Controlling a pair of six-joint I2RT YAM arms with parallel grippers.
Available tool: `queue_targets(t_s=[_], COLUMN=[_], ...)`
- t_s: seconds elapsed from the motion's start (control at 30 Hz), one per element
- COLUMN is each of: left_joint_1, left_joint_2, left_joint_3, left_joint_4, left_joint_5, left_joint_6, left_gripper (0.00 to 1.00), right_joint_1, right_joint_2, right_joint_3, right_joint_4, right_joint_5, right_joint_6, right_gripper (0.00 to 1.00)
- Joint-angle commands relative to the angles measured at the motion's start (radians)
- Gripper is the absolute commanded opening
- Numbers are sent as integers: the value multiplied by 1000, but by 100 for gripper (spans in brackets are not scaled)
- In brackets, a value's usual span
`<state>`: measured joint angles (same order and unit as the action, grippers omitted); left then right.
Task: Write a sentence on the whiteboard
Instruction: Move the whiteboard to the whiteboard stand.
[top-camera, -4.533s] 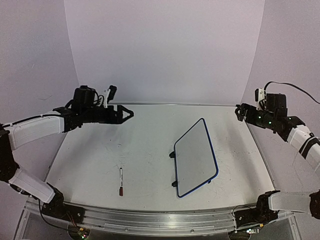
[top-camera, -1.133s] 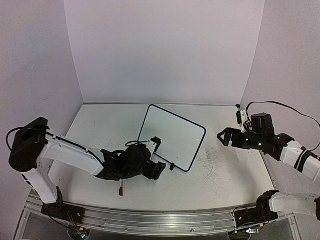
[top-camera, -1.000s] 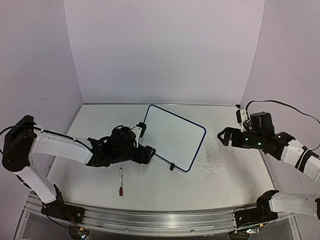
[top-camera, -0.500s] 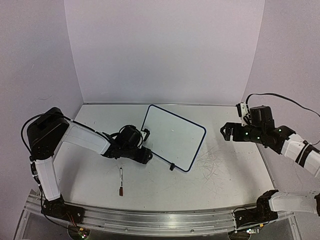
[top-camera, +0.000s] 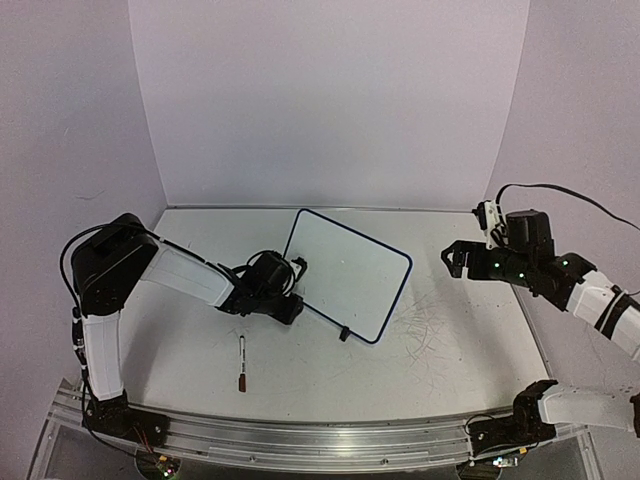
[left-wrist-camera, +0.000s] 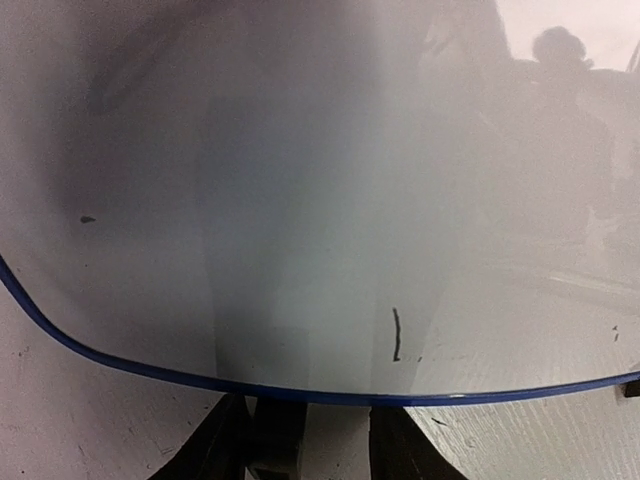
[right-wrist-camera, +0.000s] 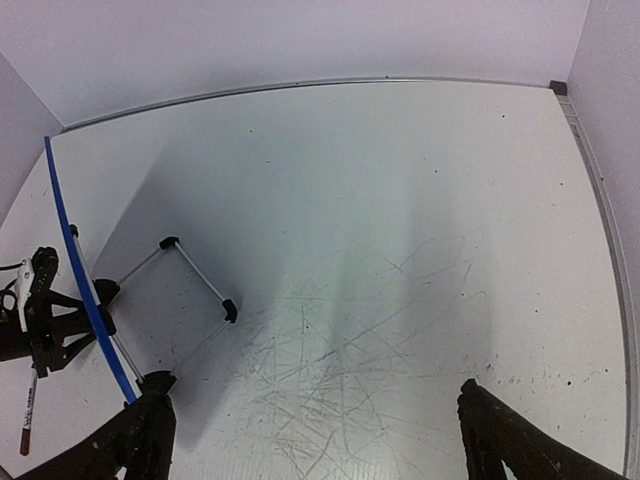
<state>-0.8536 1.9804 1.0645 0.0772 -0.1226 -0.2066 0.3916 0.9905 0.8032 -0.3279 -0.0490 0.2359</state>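
The whiteboard (top-camera: 345, 272), white with a dark blue rim, stands tilted on its wire stand mid-table. Its face fills the left wrist view (left-wrist-camera: 300, 180), bearing one short dark stroke (left-wrist-camera: 396, 333); no sentence is in view. My left gripper (top-camera: 290, 308) sits low at the board's near-left edge. Its fingers (left-wrist-camera: 228, 452) reach under the rim, half closed, with a black foot beside the left one and bare table in the gap. My right gripper (top-camera: 452, 258) hangs open and empty, right of the board. A marker (top-camera: 241, 362) lies on the table.
From the right wrist, the board's blue edge (right-wrist-camera: 85, 300) and its stand's black feet (right-wrist-camera: 230, 310) show at left. Grey scuff marks (top-camera: 425, 325) cover the table right of the board. Side walls stand close on both sides.
The board, further right and nearer the front earlier, now stands mid-table. My left gripper has moved to the board's edge. My right gripper has drifted slightly inward.
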Motion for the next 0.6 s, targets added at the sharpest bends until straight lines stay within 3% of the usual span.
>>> queue_targets(t_s=[0.0,0.2,0.57], left_joint_1=[7,4,-88], left_joint_2=[33,40,24], left_joint_3=[48,56,6], left_joint_4=[-10,-8,-8], left_joint_5=[-41,-60,-289], left_joint_6=[35,14,-157], left_gripper=[40,26,8], right_joint_1=[2,3,2], right_joint_2=[-28,-48,-23], right_joint_3=[-27,-48,-19], right_joint_4=[63,94,48], right_joint_5=[43,37,-13], right_joint_6=[47,101,71], right_gripper=[100,100,100])
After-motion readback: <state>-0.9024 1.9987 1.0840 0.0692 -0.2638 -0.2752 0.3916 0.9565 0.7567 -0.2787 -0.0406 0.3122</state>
